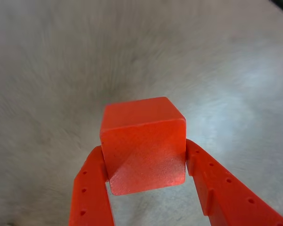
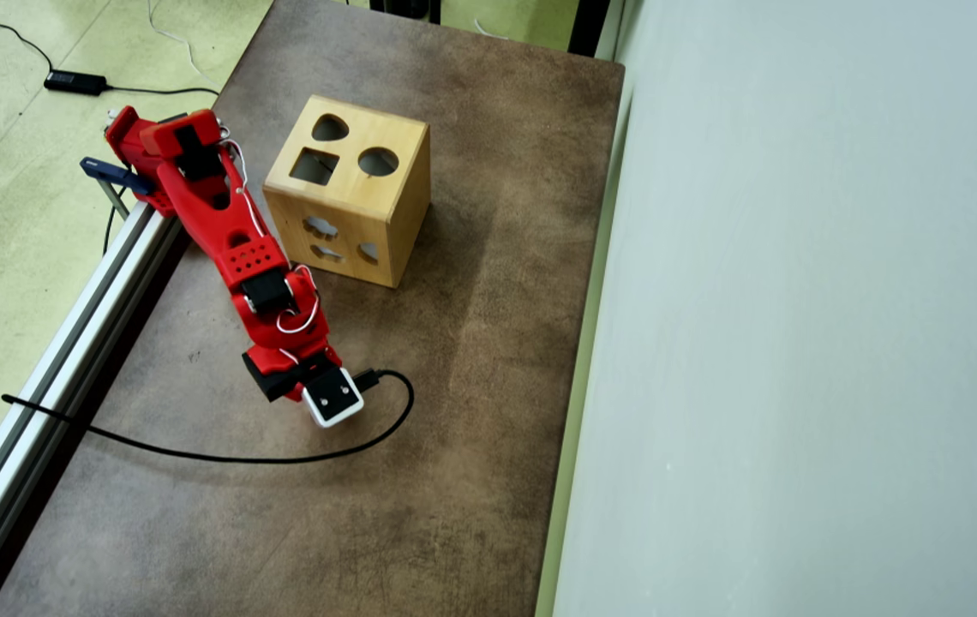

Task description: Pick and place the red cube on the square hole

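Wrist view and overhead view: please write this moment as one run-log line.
gripper: shut on red cube | cube: lifted off table | square hole: empty, top face of wooden box | arm: away from box

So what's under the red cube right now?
In the wrist view, only bare brown table shows around and below the red cube, which the hand grips. The spot directly under it is hidden. Overhead, the arm covers the cube.

A mottled brown tabletop (image 2: 471,386) carries a black cable (image 2: 223,457) curving across it. Along its left edge in the overhead view runs an aluminium rail (image 2: 51,364). On the pale green floor (image 2: 0,214) lies what may be a power adapter (image 2: 75,82).
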Robot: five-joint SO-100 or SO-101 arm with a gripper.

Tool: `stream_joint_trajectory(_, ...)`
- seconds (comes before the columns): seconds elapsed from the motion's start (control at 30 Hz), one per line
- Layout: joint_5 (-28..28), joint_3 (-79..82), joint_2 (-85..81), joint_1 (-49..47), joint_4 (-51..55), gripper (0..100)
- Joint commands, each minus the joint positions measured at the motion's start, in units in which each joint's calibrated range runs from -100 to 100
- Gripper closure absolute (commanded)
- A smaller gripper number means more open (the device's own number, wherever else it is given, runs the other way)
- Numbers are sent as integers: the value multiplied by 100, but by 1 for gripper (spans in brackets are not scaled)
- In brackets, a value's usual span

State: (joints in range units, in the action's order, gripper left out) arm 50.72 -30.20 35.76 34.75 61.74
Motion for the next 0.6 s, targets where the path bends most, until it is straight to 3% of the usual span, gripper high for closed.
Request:
stream_joint_trajectory(0.0,-405,-83,-1220,2,22,99)
stream_joint_trajectory(0.33,-1958,-83,-2944,2,167,99)
stream_joint_trajectory(0.57,-2803,-92,-3954,-94,2249,99)
